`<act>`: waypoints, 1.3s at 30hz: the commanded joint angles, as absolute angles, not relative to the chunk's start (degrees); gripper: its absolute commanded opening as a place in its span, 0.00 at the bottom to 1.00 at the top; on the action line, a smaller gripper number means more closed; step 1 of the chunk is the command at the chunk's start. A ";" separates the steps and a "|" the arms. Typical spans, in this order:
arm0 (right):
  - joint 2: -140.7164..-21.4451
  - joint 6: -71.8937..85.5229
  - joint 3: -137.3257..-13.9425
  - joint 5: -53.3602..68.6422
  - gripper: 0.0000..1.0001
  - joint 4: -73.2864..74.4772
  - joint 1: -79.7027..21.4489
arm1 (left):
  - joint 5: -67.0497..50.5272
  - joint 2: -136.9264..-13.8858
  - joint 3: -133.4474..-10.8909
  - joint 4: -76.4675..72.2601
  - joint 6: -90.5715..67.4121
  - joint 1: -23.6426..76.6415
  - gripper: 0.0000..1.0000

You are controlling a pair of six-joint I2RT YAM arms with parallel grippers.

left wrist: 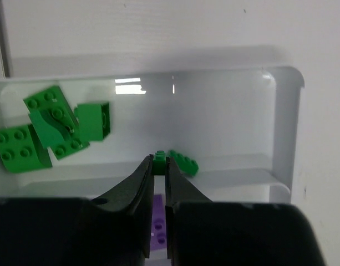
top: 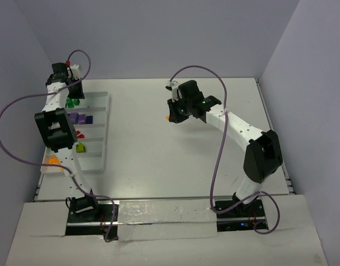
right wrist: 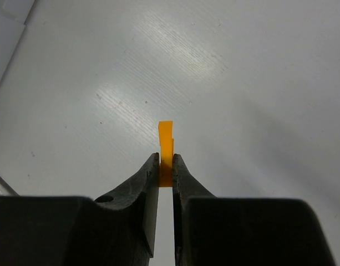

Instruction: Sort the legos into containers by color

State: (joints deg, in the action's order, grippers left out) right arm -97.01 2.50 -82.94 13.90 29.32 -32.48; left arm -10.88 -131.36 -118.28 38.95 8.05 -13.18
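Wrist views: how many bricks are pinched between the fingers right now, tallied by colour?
green brick, in the left gripper: 1
orange brick, in the right gripper: 1
Total: 2

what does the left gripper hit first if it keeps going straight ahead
Probably the tray floor, with the held green brick touching first, right beside a loose green brick; depth is unclear.
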 commanded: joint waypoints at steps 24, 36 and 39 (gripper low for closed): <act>-95.45 0.70 -83.85 25.39 0.00 26.76 -31.59 | -19.66 -126.52 -121.90 39.06 8.53 -13.32 0.55; -94.88 0.30 -83.70 52.79 0.00 23.74 -32.87 | -77.49 -94.25 -84.33 41.74 13.88 -7.66 0.56; -94.67 3.16 -83.60 56.10 0.00 22.38 -34.00 | -76.16 -89.23 -78.81 41.00 13.51 -3.09 0.53</act>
State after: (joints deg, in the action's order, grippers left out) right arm -96.95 0.67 -82.46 46.12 26.39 -32.48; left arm -66.25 -93.23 -85.24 40.36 11.82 -8.02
